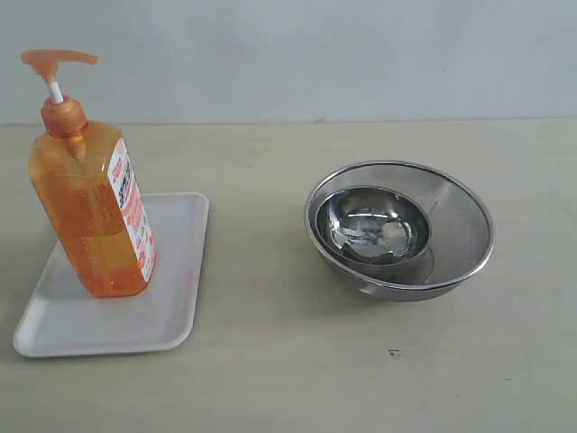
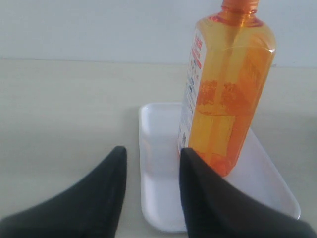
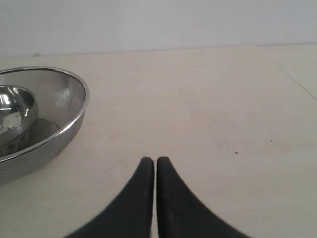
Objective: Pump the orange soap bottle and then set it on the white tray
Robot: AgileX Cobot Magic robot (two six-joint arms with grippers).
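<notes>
Orange soap bottle (image 1: 90,212): exterior view, upright on white tray (image 1: 171,298), left side of desk (image 1: 270,379); placement apparently complete, pumping unverifiable. Left wrist view: left tool (image 2: 152,151) spread, empty, well back from bottle. Right wrist view: right tool (image 3: 155,159) clenched on nothing.

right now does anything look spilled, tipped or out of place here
Nothing stands out. The orange soap bottle stands on its base on the white tray, with no soap visible around it. The small steel bowl sits nested inside the mesh bowl, and both are right way up.
</notes>
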